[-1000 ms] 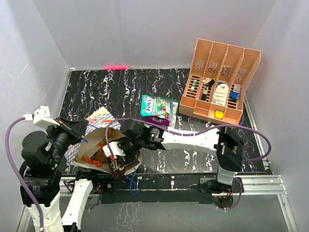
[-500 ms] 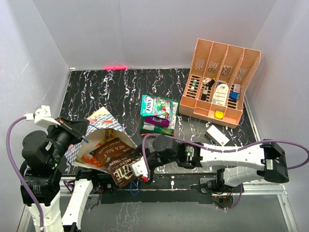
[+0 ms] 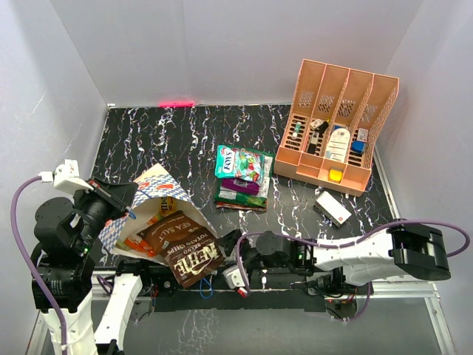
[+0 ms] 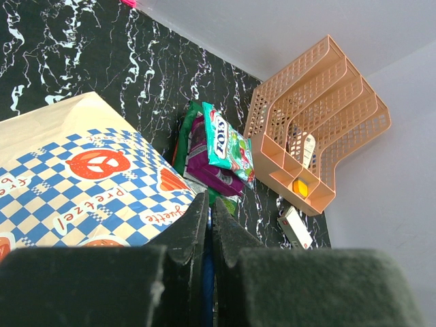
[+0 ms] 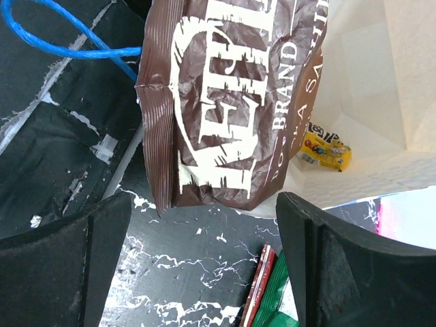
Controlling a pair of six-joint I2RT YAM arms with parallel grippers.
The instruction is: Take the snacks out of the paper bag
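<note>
My right claw [image 3: 238, 278] stands wide open at the surface's near edge. The brown chip bag [image 3: 194, 259] lies flat, half out of the paper bag [image 3: 151, 181], its long axis slanting toward that edge. My left claw [image 4: 208, 208] is pinched on the bag's blue cord.

The blue-checked paper bag [image 3: 155, 194] lies on its side front-left, cream mouth gaping open, with a brown Kettle chip bag [image 3: 194, 260] sticking out over the lip and a yellow candy packet [image 3: 168, 231] and orange wrappers [image 3: 137, 244] inside it, while the teal packet [image 3: 242, 163] and purple packet [image 3: 240, 188] sit stacked mid-table.
</note>
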